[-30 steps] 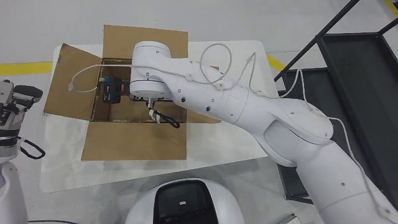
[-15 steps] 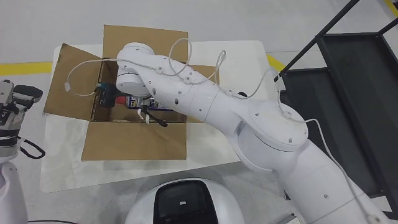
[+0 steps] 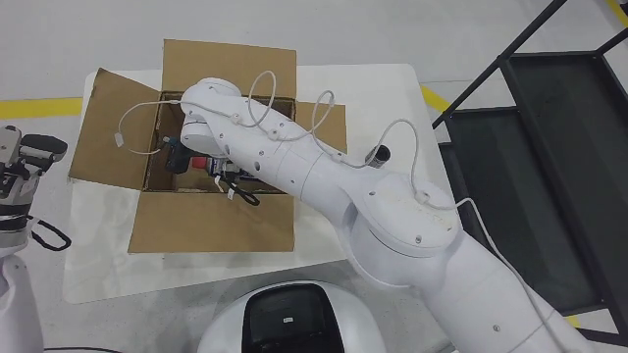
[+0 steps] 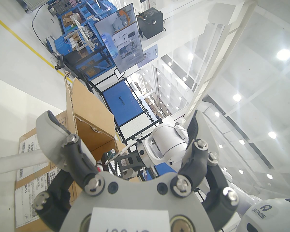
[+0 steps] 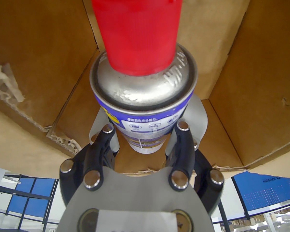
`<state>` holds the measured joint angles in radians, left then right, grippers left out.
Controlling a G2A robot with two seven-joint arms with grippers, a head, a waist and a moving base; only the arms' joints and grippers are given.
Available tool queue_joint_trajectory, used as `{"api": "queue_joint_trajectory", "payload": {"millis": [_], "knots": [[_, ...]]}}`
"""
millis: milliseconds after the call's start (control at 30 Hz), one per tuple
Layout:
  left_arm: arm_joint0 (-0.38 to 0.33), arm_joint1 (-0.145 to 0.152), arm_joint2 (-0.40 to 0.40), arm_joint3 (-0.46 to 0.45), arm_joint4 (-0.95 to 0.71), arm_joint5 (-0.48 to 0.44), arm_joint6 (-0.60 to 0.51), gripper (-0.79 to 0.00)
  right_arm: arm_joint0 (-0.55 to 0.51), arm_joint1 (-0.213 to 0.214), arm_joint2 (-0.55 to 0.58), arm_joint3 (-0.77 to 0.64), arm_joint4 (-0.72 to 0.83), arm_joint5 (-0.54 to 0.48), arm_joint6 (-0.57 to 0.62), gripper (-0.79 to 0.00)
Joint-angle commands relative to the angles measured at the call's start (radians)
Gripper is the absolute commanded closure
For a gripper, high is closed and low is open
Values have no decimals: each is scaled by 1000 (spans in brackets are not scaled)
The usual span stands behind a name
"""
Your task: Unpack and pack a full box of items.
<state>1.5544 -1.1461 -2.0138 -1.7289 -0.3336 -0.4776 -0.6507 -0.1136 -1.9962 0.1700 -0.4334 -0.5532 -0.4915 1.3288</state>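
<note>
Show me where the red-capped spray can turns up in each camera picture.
Top view: the spray can peeks out beneath the arm, inside the cardboard box.
Left wrist view: too small to tell among the cardboard box's contents.
Right wrist view: mid-picture, clamped in the right tool, red cap outward.
Shared landmark: the cardboard box.

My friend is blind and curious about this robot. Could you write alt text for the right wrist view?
The claw grips a blue-labelled spray can with a red cap. The brown cardboard walls of the box stand around it.
</note>
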Motion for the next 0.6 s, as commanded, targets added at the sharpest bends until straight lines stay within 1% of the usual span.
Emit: {"api": "queue_joint_trajectory", "payload": {"millis": [0,33,67,100,167,200,233,300,533,567], "knots": [[0,0,0,0,0,0,0,-785,-2,-10,0,20,-2,-5,-5,-114],[0,0,0,0,0,0,0,-785,-3,-15,0,30,-4,-8,-8,-222],[0,0,0,0,0,0,0,-785,-5,-19,0,38,-7,-11,-11,-280],[0,0,0,0,0,0,0,-785,-5,-21,0,43,-10,-15,-15,-305],[0,0,0,0,0,0,0,-785,-5,-24,0,49,-12,-23,-23,-382],[0,0,0,0,0,0,0,-785,-5,-24,0,51,-13,-27,-27,-431],[0,0,0,0,0,0,0,-785,-4,-24,0,53,-13,-29,-29,-502],[0,0,0,0,0,0,0,-785,-2,-24,0,56,-9,-37,-37,-486],[0,0,0,0,0,0,0,-785,-3,-23,0,65,-4,-49,-49,-576],[0,0,0,0,0,0,0,-785,-3,-23,0,65,-5,-51,-51,-573]]}}
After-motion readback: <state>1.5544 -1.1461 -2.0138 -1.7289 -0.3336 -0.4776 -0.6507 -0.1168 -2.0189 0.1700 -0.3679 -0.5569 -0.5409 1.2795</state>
